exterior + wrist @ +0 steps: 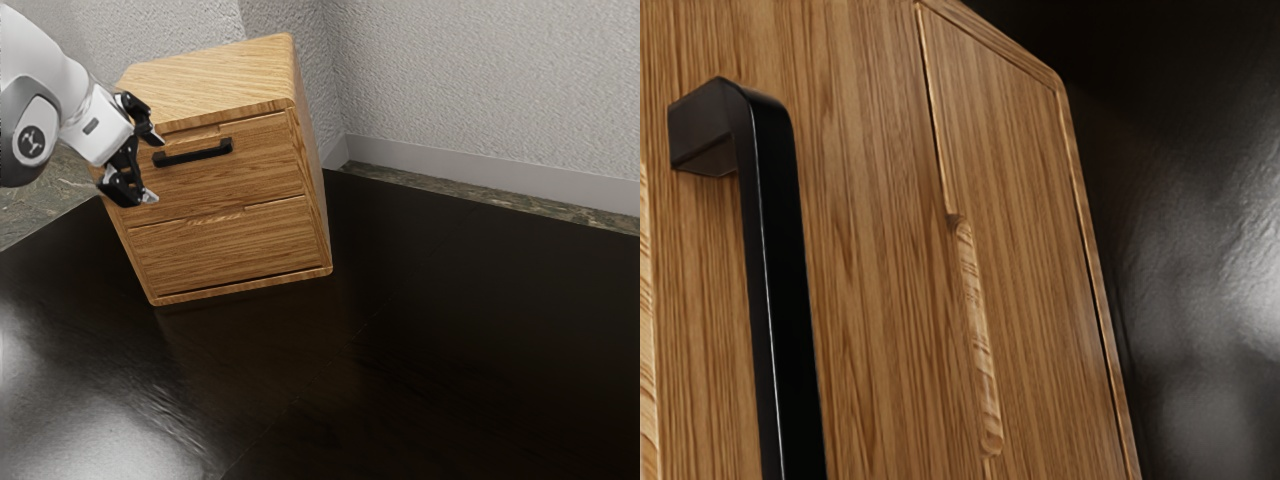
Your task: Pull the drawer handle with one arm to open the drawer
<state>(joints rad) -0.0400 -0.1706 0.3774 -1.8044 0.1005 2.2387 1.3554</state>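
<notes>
A small oak cabinet [225, 80] stands on a dark glossy surface, with two drawers in its front. The upper drawer [250, 175] carries a black bar handle [195, 152] and looks flush with the cabinet front. My gripper [155, 168] hovers at the end of the handle nearer the exterior view's left, open, one finger above that end and one below, gripping nothing. The wrist view looks closely along the handle [780, 300] and the upper drawer front [880, 250]. Beyond them is the lower drawer [1040, 300] with a carved finger groove [975, 330].
The dark floor [420, 360] stretches wide in front of the cabinet and toward the exterior view's right. A textured white wall with a pale skirting board [500, 165] runs behind. A grey stone strip [40, 200] lies under my arm.
</notes>
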